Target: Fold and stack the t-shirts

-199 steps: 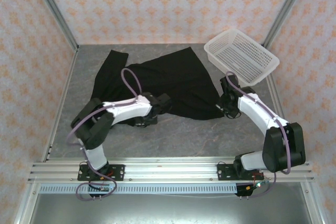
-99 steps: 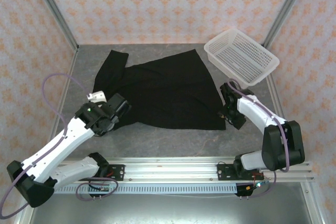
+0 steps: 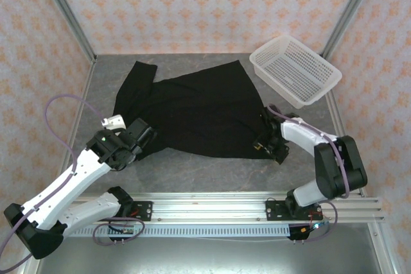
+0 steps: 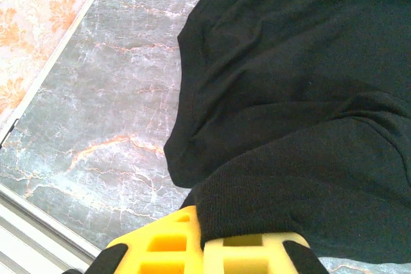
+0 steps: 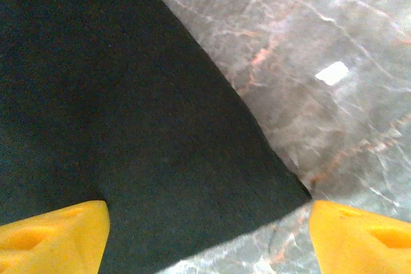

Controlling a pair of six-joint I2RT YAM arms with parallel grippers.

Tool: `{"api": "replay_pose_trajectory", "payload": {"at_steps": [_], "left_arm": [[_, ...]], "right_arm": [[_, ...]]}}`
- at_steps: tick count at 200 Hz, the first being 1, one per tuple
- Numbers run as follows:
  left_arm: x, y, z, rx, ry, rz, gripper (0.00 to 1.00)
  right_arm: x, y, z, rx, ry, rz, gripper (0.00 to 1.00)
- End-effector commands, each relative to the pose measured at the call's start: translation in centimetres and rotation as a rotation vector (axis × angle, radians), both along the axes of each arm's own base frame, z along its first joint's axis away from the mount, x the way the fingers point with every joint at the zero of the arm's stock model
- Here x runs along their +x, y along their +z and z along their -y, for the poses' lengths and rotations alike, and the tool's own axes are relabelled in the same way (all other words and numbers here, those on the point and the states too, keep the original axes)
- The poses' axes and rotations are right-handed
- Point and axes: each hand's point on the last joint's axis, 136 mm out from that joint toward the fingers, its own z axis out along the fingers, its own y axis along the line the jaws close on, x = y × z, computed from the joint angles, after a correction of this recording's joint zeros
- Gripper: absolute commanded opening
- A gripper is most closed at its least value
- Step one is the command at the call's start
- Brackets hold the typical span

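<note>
**Black tee spread out, one edge pinched**

Grey marbled tabletop, peach patterned walls around it. The top cam has the plain black short-sleeved cloth t-shirt lying mid-table. The white plastic mesh basket sits at the far right corner, its holed floor showing all over.

The left wrist cam catches what that misses: the left gripper is clamped tight on a fold of the tee's edge. On the right wrist cam, the right gripper is spread wide, straddling the tee's corner and gripping nothing.

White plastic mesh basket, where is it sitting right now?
In the top external view the white plastic mesh basket sits at the far right corner of the grey table, just right of the spread black cloth t-shirt.
</note>
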Motion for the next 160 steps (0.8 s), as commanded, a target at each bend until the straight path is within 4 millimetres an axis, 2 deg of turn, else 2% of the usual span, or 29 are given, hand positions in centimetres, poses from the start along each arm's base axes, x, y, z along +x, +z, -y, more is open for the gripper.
{"api": "replay_pose_trajectory", "payload": {"at_steps": [1, 20, 41, 58, 71, 92, 113, 128, 135, 147, 160], "left_arm": [[0.0, 0.1, -0.9, 0.046, 0.032, 0.013, 0.00], [0.3, 0.2, -0.8, 0.048, 0.029, 0.016, 0.00], [0.5, 0.6, -0.8, 0.052, 0.026, 0.028, 0.00], [0.7, 1.0, -0.8, 0.054, 0.030, 0.046, 0.00], [1.1, 1.5, -0.8, 0.056, 0.035, 0.072, 0.00], [2.5, 3.3, -1.0, 0.044, 0.064, 0.117, 0.00], [4.9, 6.4, -1.8, -0.003, 0.121, 0.169, 0.00], [6.5, 9.8, -2.5, -0.012, 0.150, 0.229, 0.00], [7.1, 12.0, -2.8, -0.012, 0.155, 0.275, 0.00], [7.7, 15.4, -3.0, 0.002, 0.153, 0.340, 0.00], [7.3, 18.7, -3.6, 0.008, 0.160, 0.405, 0.00]], "right_arm": [[1.3, -1.2, 0.1, -0.018, -0.010, 0.010, 0.74], [2.2, -2.4, 0.0, -0.034, 0.013, 0.005, 0.58], [4.0, -2.6, -0.4, -0.030, 0.053, 0.050, 0.34], [5.7, -1.5, -1.0, -0.008, 0.085, 0.105, 0.10], [7.4, 0.4, -1.8, 0.019, 0.107, 0.169, 0.00], [11.2, 6.0, -3.5, 0.071, 0.140, 0.322, 0.00], [15.2, 14.0, -4.9, 0.111, 0.174, 0.516, 0.00], [17.5, 20.4, -5.7, 0.137, 0.199, 0.670, 0.00], [18.2, 23.1, -5.9, 0.148, 0.208, 0.736, 0.00], [18.7, 27.3, -6.2, 0.167, 0.214, 0.837, 0.00], [18.5, 31.4, -6.5, 0.198, 0.228, 0.938, 0.00]]}}
